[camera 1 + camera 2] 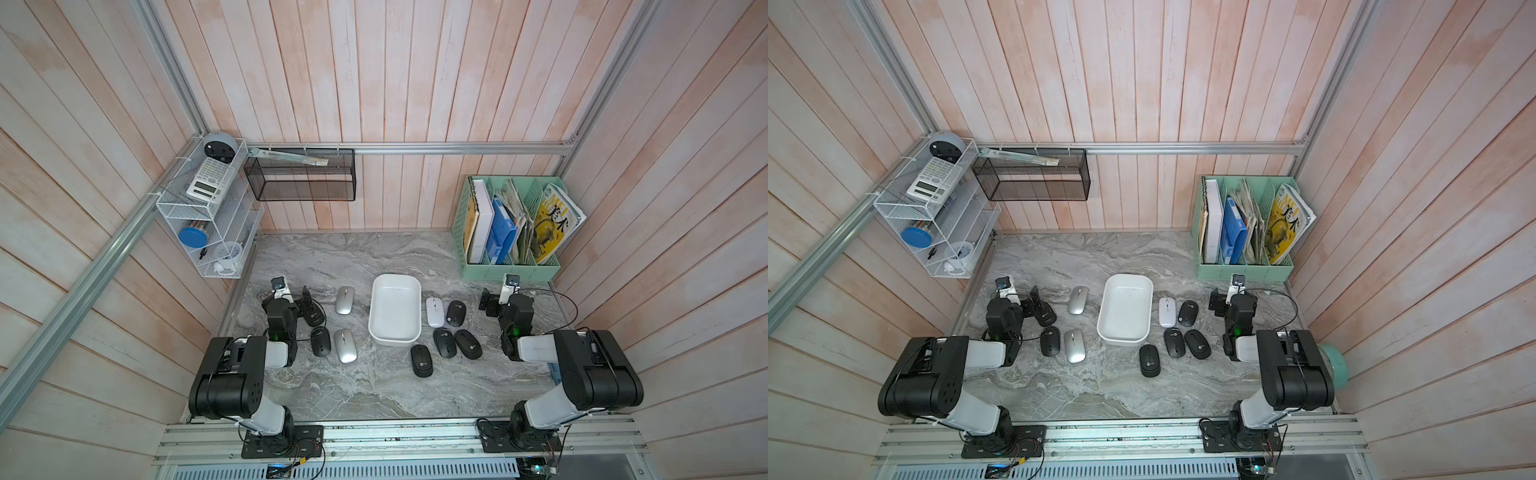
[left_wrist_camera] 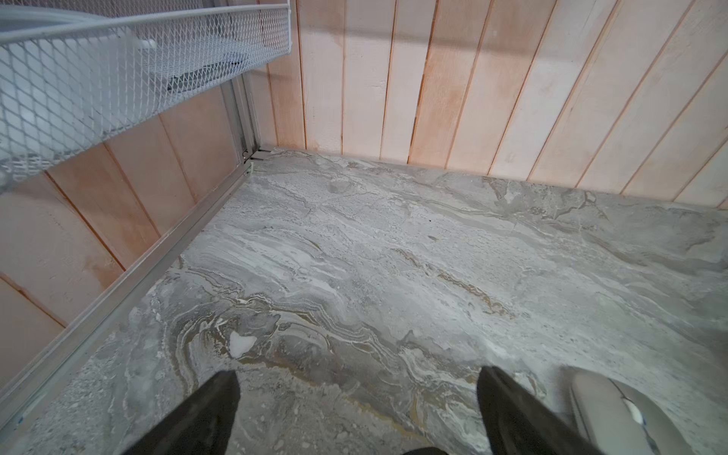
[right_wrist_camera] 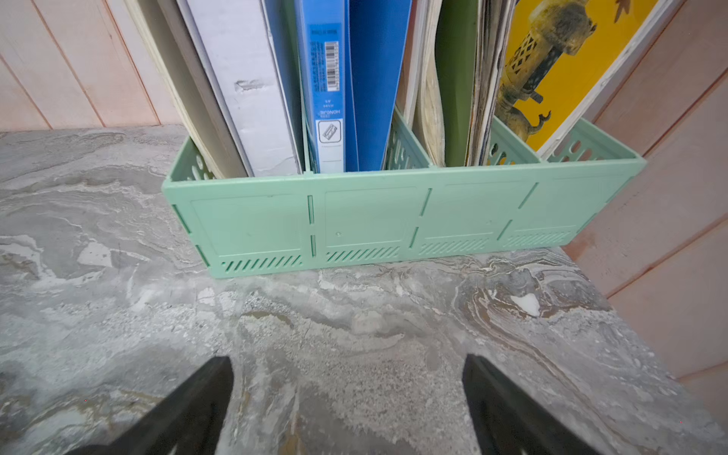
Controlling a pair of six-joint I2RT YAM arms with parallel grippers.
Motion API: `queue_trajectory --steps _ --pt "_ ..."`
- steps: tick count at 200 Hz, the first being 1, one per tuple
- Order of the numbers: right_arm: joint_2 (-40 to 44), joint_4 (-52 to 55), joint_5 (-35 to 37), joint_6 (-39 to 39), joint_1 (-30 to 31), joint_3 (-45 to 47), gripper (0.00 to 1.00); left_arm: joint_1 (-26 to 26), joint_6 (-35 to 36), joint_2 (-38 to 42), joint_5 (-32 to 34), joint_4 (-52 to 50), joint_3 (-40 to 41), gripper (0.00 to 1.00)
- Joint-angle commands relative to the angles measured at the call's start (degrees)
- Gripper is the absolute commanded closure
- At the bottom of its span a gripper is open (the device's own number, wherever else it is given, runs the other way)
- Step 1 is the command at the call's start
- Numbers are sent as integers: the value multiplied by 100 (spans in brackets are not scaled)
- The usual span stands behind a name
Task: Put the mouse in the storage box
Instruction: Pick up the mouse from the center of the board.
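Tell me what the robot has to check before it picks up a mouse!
1. Room in the storage box: ok, it is empty.
2. Is the left gripper open and holding nothing: ok.
3. Is the right gripper open and holding nothing: ok.
4. A mouse close to an arm: ok, the silver mouse lies flat beside the left gripper, apart from the box.
5. Is the right gripper aimed at a mouse: not ok, it faces the green file organizer.
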State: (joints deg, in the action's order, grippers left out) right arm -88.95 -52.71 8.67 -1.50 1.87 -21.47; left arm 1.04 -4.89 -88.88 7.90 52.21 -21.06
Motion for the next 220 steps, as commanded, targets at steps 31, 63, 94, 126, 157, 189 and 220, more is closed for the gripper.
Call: queue_trajectory --steps 31,63,94,126,157,189,220 --pt "-44 -51 -128 -58 -21 12 2 -16 65 -46 -60 -32 -101 0" --pt "-50 -55 -127 -60 -21 12 2 -16 75 -47 -58 -35 -100 0" --pt "-46 -55 -119 -61 -23 12 2 -16 75 -42 -55 -35 -107 0" --pt "-45 -56 -120 -56 -25 11 2 -16 75 -42 -61 -27 -92 0" --pt "-50 -55 -134 -53 -25 7 2 -16 63 -34 -61 -25 -100 0" --pt "-51 -55 -136 -54 -24 4 2 -16 67 -40 -56 -18 -95 0" --pt "10 -184 -127 -38 -7 90 2 -49 192 61 -131 256 104 0"
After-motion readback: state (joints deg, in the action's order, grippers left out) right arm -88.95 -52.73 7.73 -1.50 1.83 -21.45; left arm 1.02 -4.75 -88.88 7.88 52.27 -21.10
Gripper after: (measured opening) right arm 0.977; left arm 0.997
